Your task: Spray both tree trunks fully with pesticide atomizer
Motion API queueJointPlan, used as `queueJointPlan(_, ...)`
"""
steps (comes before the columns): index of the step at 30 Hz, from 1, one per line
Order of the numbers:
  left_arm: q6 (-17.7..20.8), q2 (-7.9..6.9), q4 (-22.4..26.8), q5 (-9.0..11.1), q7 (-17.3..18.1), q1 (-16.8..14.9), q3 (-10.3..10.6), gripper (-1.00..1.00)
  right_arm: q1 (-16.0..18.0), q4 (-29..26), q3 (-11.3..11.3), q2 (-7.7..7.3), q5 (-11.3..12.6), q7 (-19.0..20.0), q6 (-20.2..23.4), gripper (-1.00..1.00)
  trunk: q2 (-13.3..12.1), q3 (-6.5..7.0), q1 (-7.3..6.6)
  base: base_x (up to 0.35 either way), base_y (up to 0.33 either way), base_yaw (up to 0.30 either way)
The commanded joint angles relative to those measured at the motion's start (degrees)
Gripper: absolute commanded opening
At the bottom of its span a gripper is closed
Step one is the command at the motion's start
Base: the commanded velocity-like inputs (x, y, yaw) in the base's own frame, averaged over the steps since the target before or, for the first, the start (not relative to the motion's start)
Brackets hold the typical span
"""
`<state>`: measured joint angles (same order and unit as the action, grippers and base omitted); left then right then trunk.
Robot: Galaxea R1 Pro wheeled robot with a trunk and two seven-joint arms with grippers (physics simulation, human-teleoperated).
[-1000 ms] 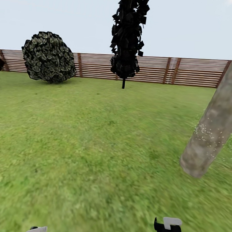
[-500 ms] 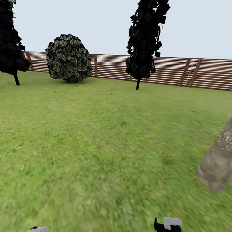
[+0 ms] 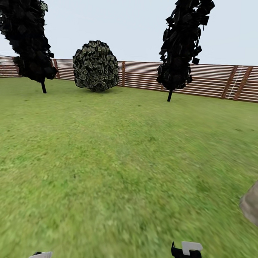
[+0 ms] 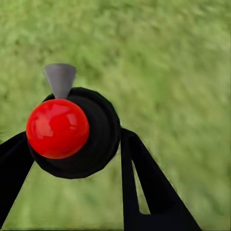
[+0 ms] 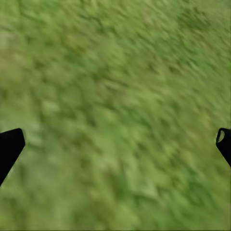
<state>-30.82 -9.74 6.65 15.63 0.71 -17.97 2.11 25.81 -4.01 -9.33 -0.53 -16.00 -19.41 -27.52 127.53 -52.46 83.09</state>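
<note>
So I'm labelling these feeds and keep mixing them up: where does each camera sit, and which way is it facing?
Head view: on the robot's head, looking forward and down across the lawn to the fence; a pale tree trunk at the edge; arm parts at the bottom.
Left wrist view: near the left pincer, facing grass; its fingers grip the pesticide atomizer.
Right wrist view: near the right pincer, facing grass; fingertips wide apart.
Shared: all three show the lawn.

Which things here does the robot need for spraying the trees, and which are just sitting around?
Needed: pesticide atomizer, gripped in the left gripper; pale tree trunk at the picture's right edge.

Just around: two black thin-stemmed trees, round bush, wooden fence, lawn.
</note>
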Motion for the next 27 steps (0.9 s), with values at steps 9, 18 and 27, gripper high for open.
queueJointPlan(9,-0.2,-0.02,-0.1,0.4,0.3,-0.1,0.2,-1.00,0.0,0.1,-0.4,0.00,-0.6,-0.2,-0.2,1.00,0.0,-0.05,-0.01,0.000,0.000,0.277)
queueJointPlan(18,-0.2,-0.02,0.0,0.4,0.1,-0.1,0.3,-1.00,0.0,0.1,-0.4,0.00,-0.6,-0.2,-0.2,1.00,0.0,-0.05,-0.01,0.000,0.000,0.277)
queueJointPlan(27,-0.2,-0.02,0.0,0.4,0.1,-0.1,0.3,-1.00,0.0,0.1,-0.4,0.00,-0.6,-0.2,-0.2,1.00,0.0,-0.05,-0.01,0.000,0.000,0.276)
